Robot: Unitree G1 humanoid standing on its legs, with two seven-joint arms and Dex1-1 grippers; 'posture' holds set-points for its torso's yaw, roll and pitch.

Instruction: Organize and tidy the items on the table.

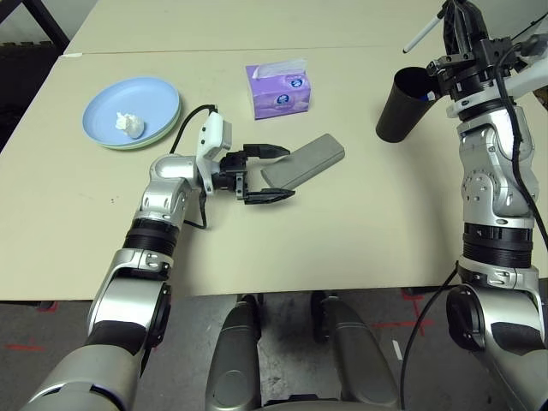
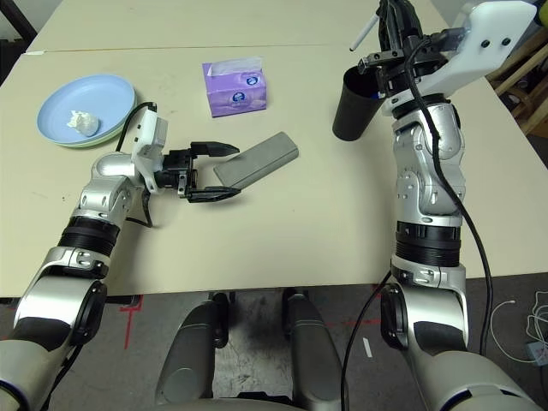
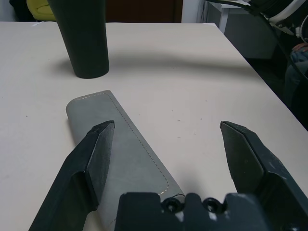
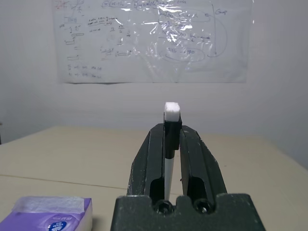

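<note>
The grey glasses case (image 1: 304, 160) lies slantwise mid-table (image 1: 342, 231). My left gripper (image 1: 278, 174) is open, its black fingers (image 3: 94, 154) straddling the case's near end without closing on it. At the right, my right gripper (image 1: 460, 26) is raised just above the black cup (image 1: 402, 104) and is shut on a thin pen with a white tip (image 4: 171, 111). The pen (image 1: 424, 34) sticks out to the left, slanting down. A light blue plate (image 1: 137, 101) sits on a pale green one at the far left, with a crumpled white tissue (image 1: 130, 123) on it.
A purple tissue box (image 1: 278, 90) stands at the back, between the plates and the cup. A second table (image 1: 257, 21) adjoins the far edge. Bare tabletop lies in front of the case and cup.
</note>
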